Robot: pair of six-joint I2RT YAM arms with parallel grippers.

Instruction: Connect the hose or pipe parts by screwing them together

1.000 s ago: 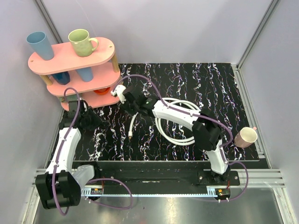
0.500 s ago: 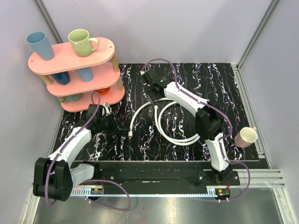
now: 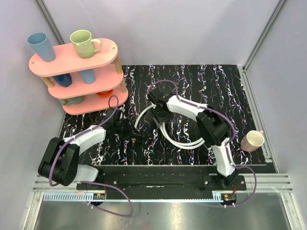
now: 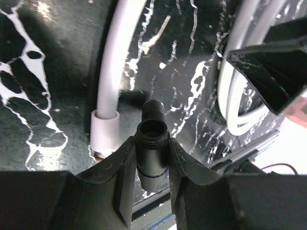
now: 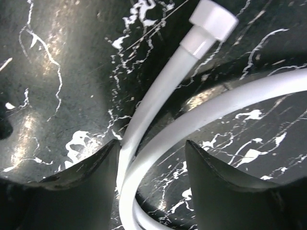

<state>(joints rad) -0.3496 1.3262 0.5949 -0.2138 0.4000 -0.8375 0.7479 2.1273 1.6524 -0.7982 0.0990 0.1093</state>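
A white hose (image 3: 182, 142) lies coiled on the black marbled mat. One end runs out to the left in an arc (image 3: 142, 115). My left gripper (image 3: 128, 130) is shut on a short black threaded fitting (image 4: 151, 148), held upright between its fingers. Just left of it lies a hose end with a white collar (image 4: 105, 130). My right gripper (image 3: 160, 116) stands open low over the coil. Two hose strands (image 5: 158, 100) pass between its fingers (image 5: 96, 172). A white screw fitting (image 5: 213, 20) caps the strand ahead of them.
A pink three-tier rack (image 3: 101, 48) with cups stands at the back left, close to the left arm. A pink mug (image 3: 253, 140) sits at the mat's right edge. The right arm's dark gripper (image 4: 273, 72) shows in the left wrist view.
The right gripper came from the back of the mat down onto the coil. The left gripper moved right toward the hose end, still shut on the black fitting.
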